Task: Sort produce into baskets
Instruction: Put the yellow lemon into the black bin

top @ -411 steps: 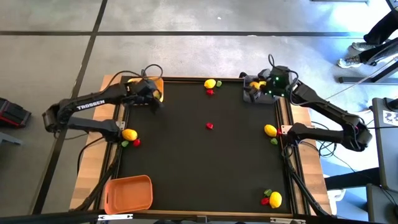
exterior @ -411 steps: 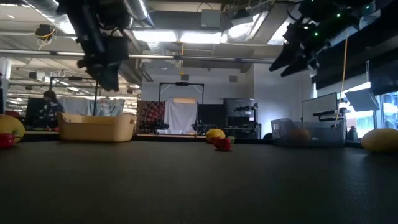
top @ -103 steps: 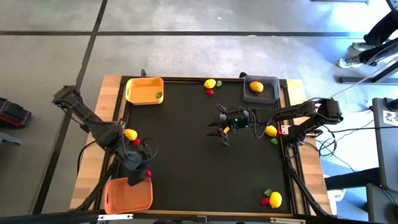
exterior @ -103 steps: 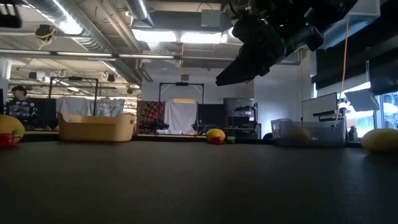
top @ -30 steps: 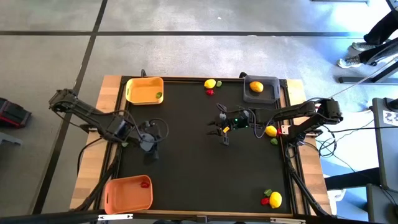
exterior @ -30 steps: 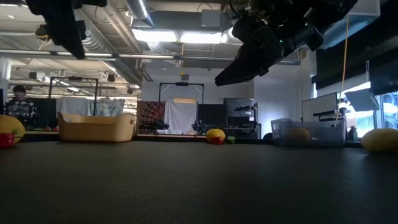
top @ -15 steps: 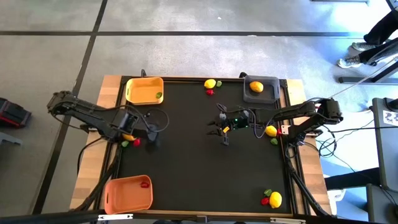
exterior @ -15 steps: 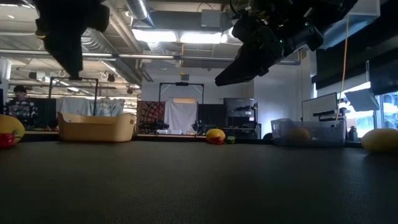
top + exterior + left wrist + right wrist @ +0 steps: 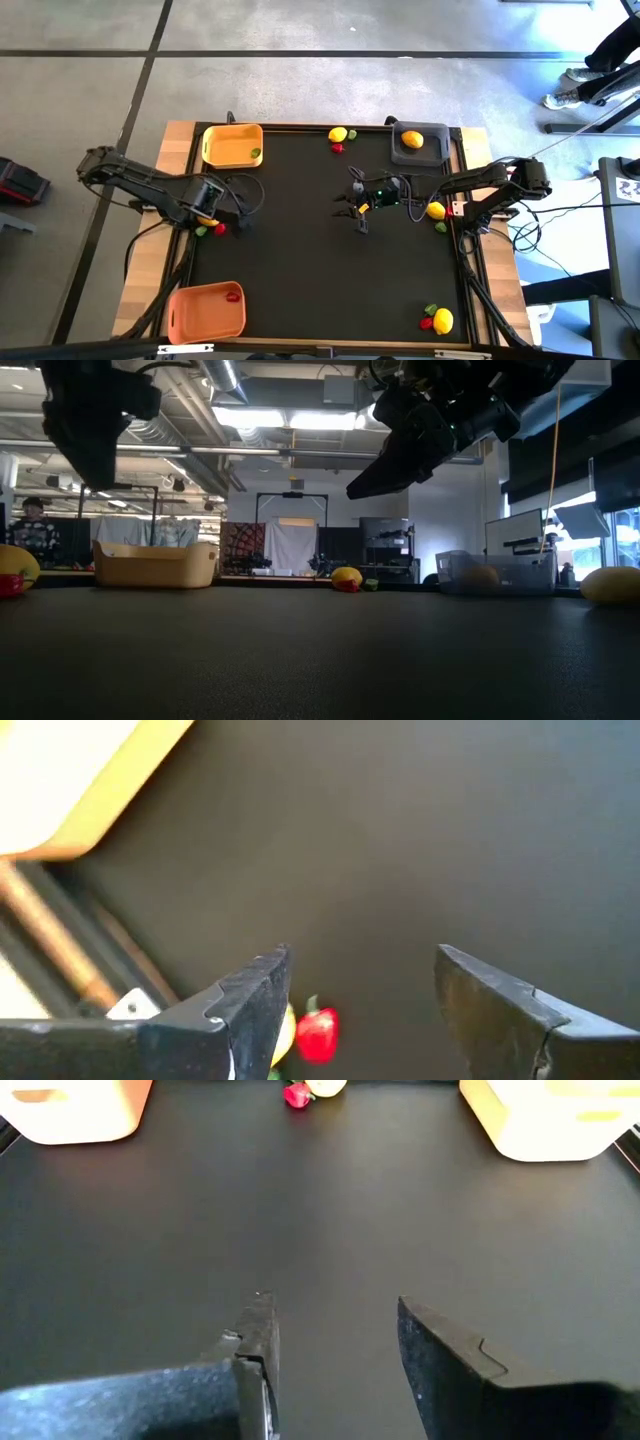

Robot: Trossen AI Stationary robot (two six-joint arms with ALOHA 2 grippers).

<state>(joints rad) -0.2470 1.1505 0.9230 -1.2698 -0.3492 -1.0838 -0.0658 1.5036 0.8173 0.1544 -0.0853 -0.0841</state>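
A: What's on the black table [image 9: 300, 270]?

B: Three baskets: the orange basket [image 9: 205, 311] at the near left corner holding one red piece [image 9: 232, 295], the yellow basket [image 9: 232, 145] at the far left with a green piece [image 9: 256, 153] inside, the dark grey basket [image 9: 418, 143] at the far right with a lemon [image 9: 411, 139] in it.

A: And the arms?

B: The left gripper [image 9: 238, 214] hangs over the left edge, fingers spread and empty, beside a lemon, red and green cluster [image 9: 208, 226]. The right gripper [image 9: 352, 205] hovers mid-table, fingers parted, nothing between them.

A: Loose produce?

B: More clusters: far edge [image 9: 338, 136], right edge [image 9: 436, 213], near right corner [image 9: 438, 320].
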